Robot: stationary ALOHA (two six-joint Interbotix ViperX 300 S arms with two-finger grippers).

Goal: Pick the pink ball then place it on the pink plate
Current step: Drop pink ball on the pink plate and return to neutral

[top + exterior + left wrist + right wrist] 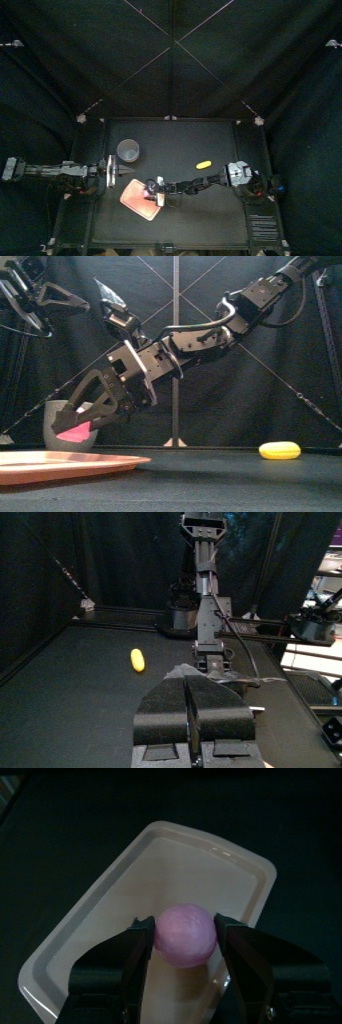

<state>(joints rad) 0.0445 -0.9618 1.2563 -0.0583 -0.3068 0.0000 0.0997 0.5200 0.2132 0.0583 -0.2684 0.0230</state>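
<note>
Over the pink plate [114, 883], the pink ball [185, 935] was held pinched in the right gripper [185, 926], tray straight below; the left gripper [198, 682] was seen closed, empty.

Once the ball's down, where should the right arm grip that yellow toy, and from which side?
Take the yellow toy across its narrow middle, straight down from above. It lies flat on bare table, oblong, long axis roughly left-right in the top view, so put the fingers before and behind it. The right gripper is shut on the ball over the tray.
</note>
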